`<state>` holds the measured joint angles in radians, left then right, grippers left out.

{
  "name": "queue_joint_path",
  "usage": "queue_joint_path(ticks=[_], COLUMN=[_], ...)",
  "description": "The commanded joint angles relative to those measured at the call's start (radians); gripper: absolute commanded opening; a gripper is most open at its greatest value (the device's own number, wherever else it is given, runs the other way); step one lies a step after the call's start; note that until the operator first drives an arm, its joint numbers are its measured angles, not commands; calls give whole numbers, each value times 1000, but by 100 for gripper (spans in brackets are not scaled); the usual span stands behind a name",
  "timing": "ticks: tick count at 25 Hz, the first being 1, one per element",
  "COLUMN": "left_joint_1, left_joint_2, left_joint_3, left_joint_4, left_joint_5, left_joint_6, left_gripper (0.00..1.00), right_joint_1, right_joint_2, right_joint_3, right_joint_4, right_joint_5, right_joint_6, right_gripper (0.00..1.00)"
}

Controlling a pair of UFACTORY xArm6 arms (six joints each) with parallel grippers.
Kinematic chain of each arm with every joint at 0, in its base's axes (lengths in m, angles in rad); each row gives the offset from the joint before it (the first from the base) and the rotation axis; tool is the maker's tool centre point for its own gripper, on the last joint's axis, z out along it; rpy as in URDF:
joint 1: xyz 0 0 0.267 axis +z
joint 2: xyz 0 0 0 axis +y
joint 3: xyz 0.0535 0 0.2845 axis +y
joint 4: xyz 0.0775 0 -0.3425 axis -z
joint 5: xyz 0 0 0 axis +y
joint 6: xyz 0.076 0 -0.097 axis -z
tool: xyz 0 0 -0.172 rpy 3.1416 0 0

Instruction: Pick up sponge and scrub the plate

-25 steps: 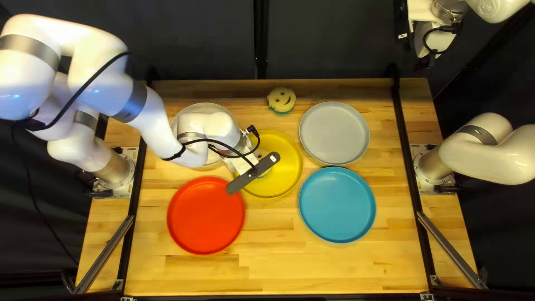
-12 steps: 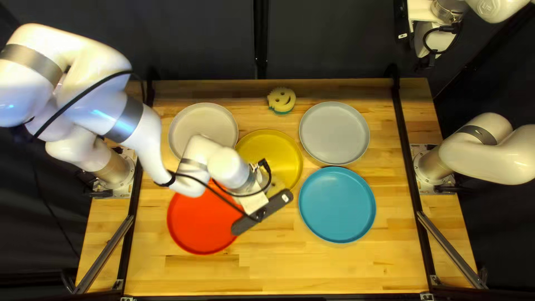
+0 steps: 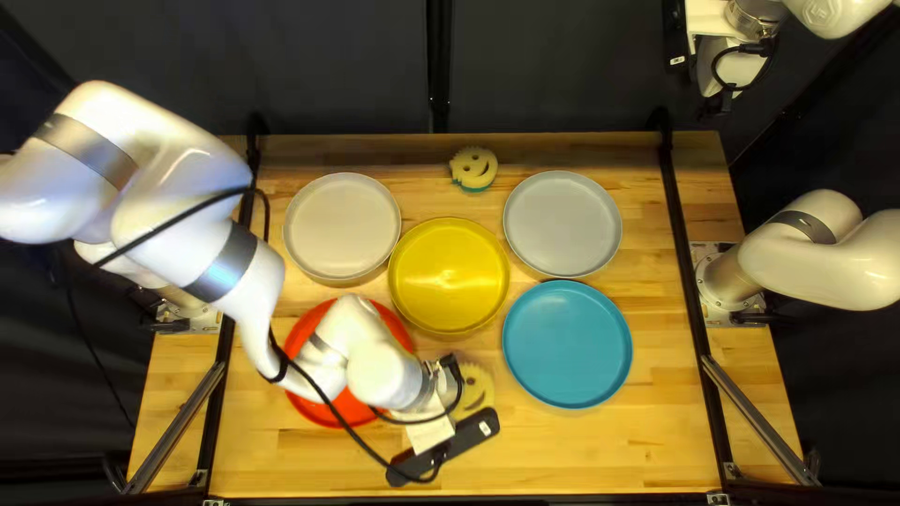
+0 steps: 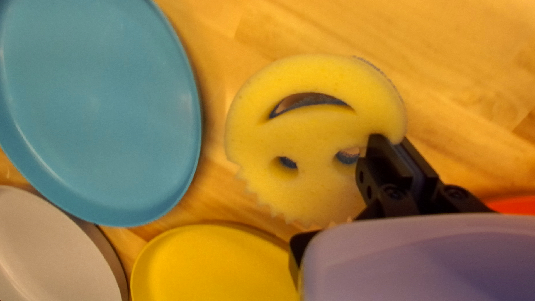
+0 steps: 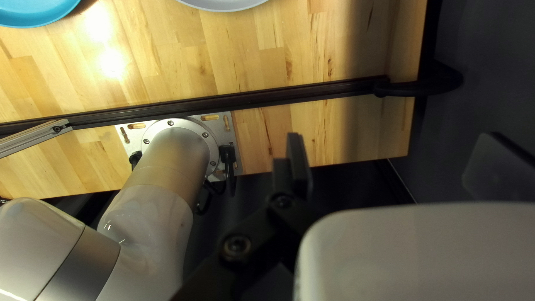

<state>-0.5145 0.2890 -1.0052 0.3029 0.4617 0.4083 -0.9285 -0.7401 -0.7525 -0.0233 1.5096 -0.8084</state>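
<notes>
One yellow smiley-face sponge (image 4: 317, 128) is hanging from my left gripper (image 4: 397, 144), whose fingers are clenching its rim beside an eye hole. That edge hold is probably leaving the broad foam face free for scrubbing. Most of the sponge is jutting out to one side of the fingertips, its mouth cut-out lying away from them. It is apparently hovering above the wooden table (image 3: 600, 450), between the red plate (image 3: 396, 330) and the blue plate (image 3: 567, 344), close beside the latter.

Farther back, the off-white plate (image 3: 342, 225), yellow plate (image 3: 450, 272) and grey plate (image 3: 562, 223) are lying face up, presumably so that any dish is offering its inside to the foam. Which one is awaiting scrubbing, I cannot tell. Near the far edge, a second smiley-face sponge (image 3: 473, 169) is resting, perhaps as a spare. My right gripper (image 5: 395, 145) is standing spread and empty beyond the tabletop, likely leaving the other arm room.
</notes>
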Motion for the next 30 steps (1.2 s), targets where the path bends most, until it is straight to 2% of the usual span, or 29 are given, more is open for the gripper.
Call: queue_joint_path(ticks=[1,8,15,21,25,26,30], left_joint_1=[10,49,135,275,397,435,510], left_joint_2=[-16,-77,-193,-385,-561,-627,-778], left_joint_3=[35,127,239,375,481,503,542], left_joint_4=[-17,-50,-101,-248,-351,-376,-398], left_joint_5=[-29,-68,-65,-2,65,109,217], left_joint_6=[9,34,111,340,510,552,593], left_gripper=[100,100,100,100,100,100,100], right_joint_1=[0,0,0,0,0,0,0], right_joint_2=[0,0,0,0,0,0,0], right_joint_3=[0,0,0,0,0,0,0], right_joint_4=[0,0,0,0,0,0,0], right_joint_5=[0,0,0,0,0,0,0], right_joint_6=[0,0,0,0,0,0,0], right_gripper=[100,100,100,100,100,100,100])
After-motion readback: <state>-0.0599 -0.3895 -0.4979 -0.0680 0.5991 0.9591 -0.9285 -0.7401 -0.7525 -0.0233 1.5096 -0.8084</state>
